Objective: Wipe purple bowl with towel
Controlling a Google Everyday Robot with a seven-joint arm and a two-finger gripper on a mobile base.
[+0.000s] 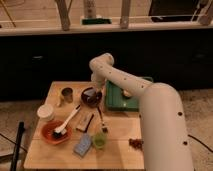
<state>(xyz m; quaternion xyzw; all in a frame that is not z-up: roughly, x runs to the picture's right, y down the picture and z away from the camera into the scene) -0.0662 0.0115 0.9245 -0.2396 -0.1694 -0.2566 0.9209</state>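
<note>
Worktop (55, 152) of pale wood carries everything, and we take the purple bowl (89, 103) as our landmark. It stands upright near the middle of the worktop, toward the far edge. The gripper (93, 90) hangs straight over the purple bowl, at its far rim or just inside it; we cannot tell if it touches the bowl. Whether the jaws are open or closed we also cannot tell, because the white wrist covers them. The arm (127, 86) comes from the right of the purple bowl, bends behind it and drops to it.

Just right of the purple bowl lies a green tray (116, 104), with something pale (127, 93) in it. Left of the purple bowl, close by, stands a metal cup (66, 95). Further left and nearer to us is a white cup (46, 111). In front of the purple bowl and to the left sits an orange bowl (47, 135), and a brush (70, 120) with white handle lies in it. Directly in front of the purple bowl lie a brown bar (85, 121) and a thin utensil (102, 122), side by side. Further to the front are a blue sponge (82, 145) and a green cup (99, 141), just beside each other.
</note>
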